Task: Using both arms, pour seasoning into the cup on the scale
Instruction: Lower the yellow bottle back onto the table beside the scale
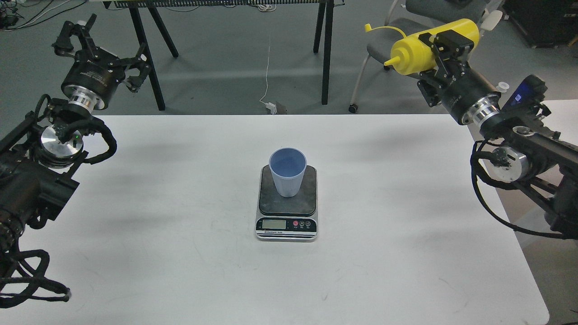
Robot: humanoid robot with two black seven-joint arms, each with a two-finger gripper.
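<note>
The light-blue ribbed cup [287, 174] stands upright on the dark platform of the scale [287, 221] at the middle of the white table. My right gripper [445, 47] is shut on the yellow seasoning bottle [422, 54], held nearly level high above the table's far right corner, nozzle pointing left, cap strap curling up. My left gripper [101, 49] is open and empty, raised beyond the table's far left corner.
The white table [180, 225] runs to a front right rounded corner. Black table legs [146, 49] and a grey chair [406, 22] stand on the floor behind. A second white table edge [555, 113] shows at the right.
</note>
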